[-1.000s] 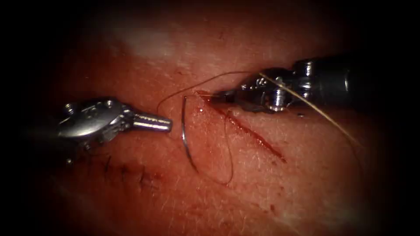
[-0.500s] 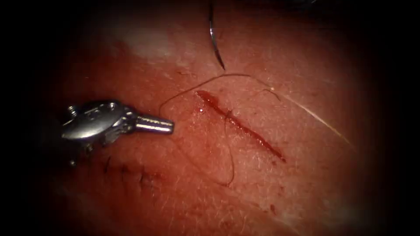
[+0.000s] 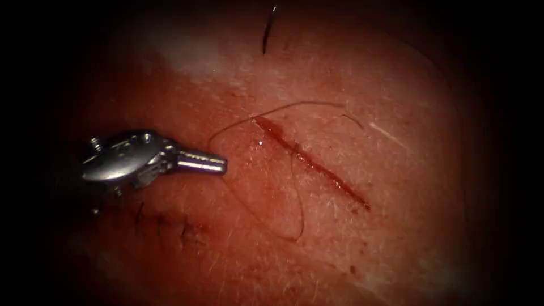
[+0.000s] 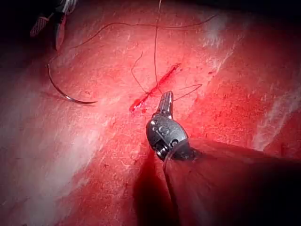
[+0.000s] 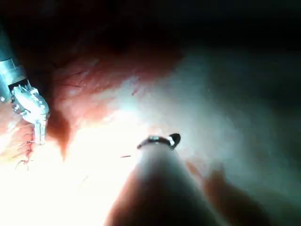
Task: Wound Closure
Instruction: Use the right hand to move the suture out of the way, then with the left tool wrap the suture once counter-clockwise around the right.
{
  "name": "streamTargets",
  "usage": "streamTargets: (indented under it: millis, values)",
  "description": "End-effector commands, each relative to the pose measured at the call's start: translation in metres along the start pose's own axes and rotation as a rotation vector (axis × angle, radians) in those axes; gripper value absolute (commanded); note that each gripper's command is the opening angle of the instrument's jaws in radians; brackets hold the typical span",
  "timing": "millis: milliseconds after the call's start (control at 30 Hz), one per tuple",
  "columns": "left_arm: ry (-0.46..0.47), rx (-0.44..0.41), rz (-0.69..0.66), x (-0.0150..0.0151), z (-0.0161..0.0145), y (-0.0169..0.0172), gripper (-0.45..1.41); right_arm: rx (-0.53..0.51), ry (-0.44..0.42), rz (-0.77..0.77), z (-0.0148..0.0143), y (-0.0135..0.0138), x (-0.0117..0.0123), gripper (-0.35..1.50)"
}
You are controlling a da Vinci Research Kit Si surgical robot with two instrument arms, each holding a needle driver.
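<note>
On the endoscope view, my left hand (image 3: 215, 164) sits clenched on the thread, left of the cut (image 3: 309, 161) and above an older row of stitches (image 3: 164, 224). The thread (image 3: 298, 198) crosses the cut and loops slack over the tissue (image 3: 396, 238) on the left side. One end of the needle (image 3: 266, 31) shows far above the cut, clear of the tissue.

In the left wrist view, the same clenched hand (image 4: 166, 98) points at the cut (image 4: 155, 89), just short of it. The curved needle (image 4: 66, 95) is well apart from the cut and out of the tissue, near the right hand (image 4: 54, 28). Whether that hand grips the needle itself I cannot tell.

The right wrist view shows the right hand (image 5: 160, 140) and, farther off, the left hand (image 5: 41, 132).

My judgement: keep thread tension gentle so it doesn't tear the cut's edge, watch the loop for snags, and keep the left hand closed on the thread.
</note>
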Motion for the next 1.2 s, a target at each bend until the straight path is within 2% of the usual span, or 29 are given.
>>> streamTargets:
  millis: [33, 133, 167, 200, 300, 433, 533, 567, 633, 833, 900, 1000, 1100, 1200]
  values:
    - [-0.001, 0.0, -0.006, -0.0006, 0.0006, 0.0, -0.45, -0.003, -0.002, 0.007, -0.0005, -0.0004, -0.0003, 1.46]
    - [0.0, 0.001, -0.007, -0.0004, 0.0008, 0.0, -0.45, -0.002, 0.0, 0.017, -0.0018, -0.0003, -0.0005, 1.46]
    - [0.002, 0.002, -0.009, -0.0001, 0.0016, -0.0002, -0.45, -0.019, 0.073, 0.093, -0.0096, 0.0012, -0.0018, 1.46]
    - [0.003, 0.005, -0.022, 0.0, 0.002, -0.0006, -0.45, -0.014, 0.097, 0.115, -0.0122, 0.001, -0.0021, 1.46]
    - [0.007, 0.016, -0.029, 0.0005, 0.0031, -0.0018, -0.45, 0.028, 0.112, 0.147, -0.0158, -0.0004, -0.0015, 1.41]
    - [-0.016, 0.037, -0.035, 0.001, 0.0051, -0.0039, -0.45, 0.106, 0.157, 0.174, -0.0187, -0.0035, 0.0014, 1.26]
    - [-0.035, 0.053, -0.03, 0.001, 0.0066, -0.0059, -0.45, 0.139, 0.172, 0.181, -0.0193, -0.0058, 0.0036, 1.21]
    - [-0.049, 0.059, -0.026, 0.0008, 0.0072, -0.0067, -0.45, 0.173, 0.181, 0.18, -0.0192, -0.0081, 0.0052, 1.2]
    - [-0.065, 0.065, -0.022, 0.0006, 0.0077, -0.0075, -0.45, 0.208, 0.188, 0.181, -0.0187, -0.0105, 0.0066, 1.16]
    - [-0.071, 0.067, -0.032, 0.0003, 0.0075, -0.0091, -0.45, 0.258, 0.187, 0.187, -0.0165, -0.0175, 0.0082, 1.13]
    - [-0.071, 0.067, -0.032, 0.0005, 0.0074, -0.0097, -0.45, 0.276, 0.174, 0.19, -0.0157, -0.02, 0.008, 1.13]
    - [-0.071, 0.067, -0.039, 0.0007, 0.0073, -0.0101, -0.45, 0.312, 0.154, 0.197, -0.0145, -0.0238, 0.0069, 0.99]
    - [-0.072, 0.064, -0.04, 0.0007, 0.0069, -0.0097, -0.45, 0.332, 0.146, 0.205, -0.0137, -0.0264, 0.005, 0.86]
    - [-0.073, 0.063, -0.045, 0.0012, 0.0059, -0.0091, -0.45, 0.34, 0.124, 0.198, -0.013, -0.0279, 0.0028, 0.84]
